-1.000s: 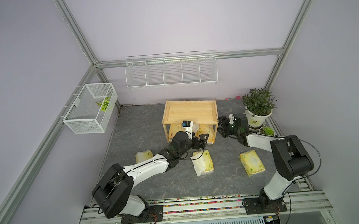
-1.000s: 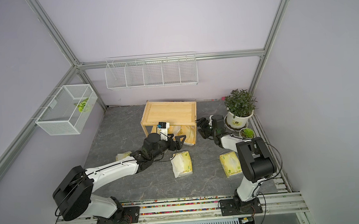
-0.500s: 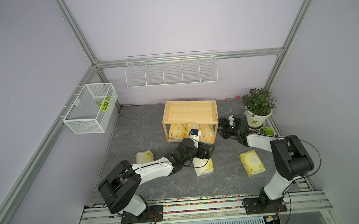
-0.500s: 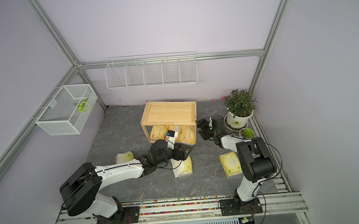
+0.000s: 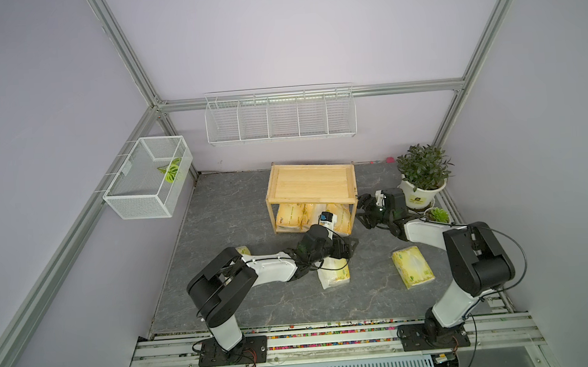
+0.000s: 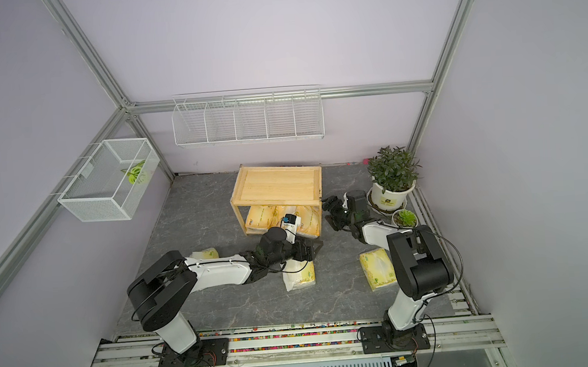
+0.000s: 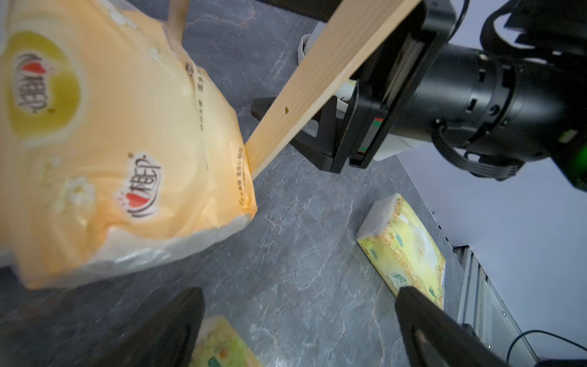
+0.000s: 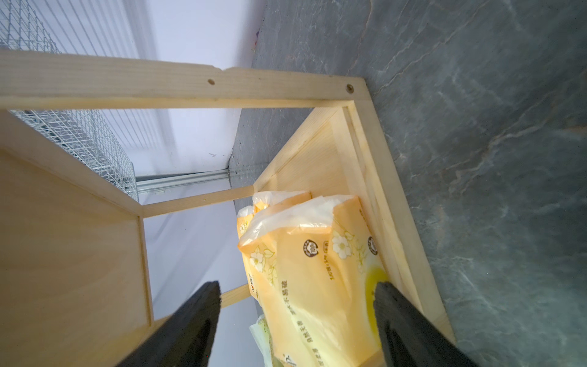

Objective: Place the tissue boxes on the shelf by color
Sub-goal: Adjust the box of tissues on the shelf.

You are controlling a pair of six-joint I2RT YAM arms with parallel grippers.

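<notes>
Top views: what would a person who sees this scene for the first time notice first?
The wooden shelf at the back middle, with orange tissue packs crowded in its lower tier and its top bare. Next, the left gripper, open above a pale green pack on the grey floor, and the right gripper, open at the shelf's right side.

Pale lilac walls close in the space in both top views, evenly lit, with no strong shadows. Silver metal bars run along the corners and across the back wall. A white wire rack with five compartments hangs at upper centre. A white mesh basket juts from the left wall, with a green leaf inside. The floor is dark grey, veined like stone. At right stands a potted plant, with a small succulent just in front of it. A metal rail crosses the bottom of the frame.
</notes>
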